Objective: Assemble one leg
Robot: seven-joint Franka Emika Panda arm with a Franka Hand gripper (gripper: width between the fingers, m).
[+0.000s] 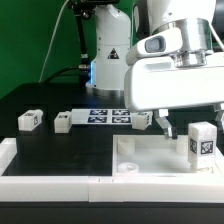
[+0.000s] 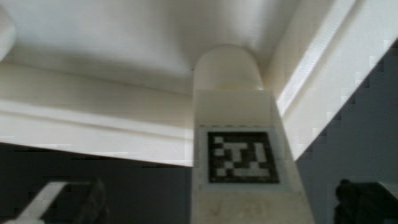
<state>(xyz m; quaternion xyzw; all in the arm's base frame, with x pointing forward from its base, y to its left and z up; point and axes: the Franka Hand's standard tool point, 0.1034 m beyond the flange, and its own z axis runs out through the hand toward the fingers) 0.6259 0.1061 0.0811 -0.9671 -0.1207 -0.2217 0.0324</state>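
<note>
One leg (image 1: 203, 141), a white stubby post with a square marker tag, stands upright on the near right part of the large white panel (image 1: 150, 152). My gripper (image 1: 185, 130) hangs over it. In the wrist view the leg (image 2: 237, 110) runs down the middle between the two dark fingers (image 2: 57, 205), with a gap on each side. The gripper (image 2: 222, 208) is open and holds nothing. Three more legs lie on the black table: two at the exterior view's left (image 1: 29, 120) (image 1: 63, 122) and one near the middle (image 1: 141, 121).
The marker board (image 1: 105, 115) lies behind the legs. A corner hole (image 1: 127, 168) shows in the panel. A white raised rim (image 1: 50, 183) borders the table's near and left edges. The arm's base (image 1: 108, 55) stands at the back.
</note>
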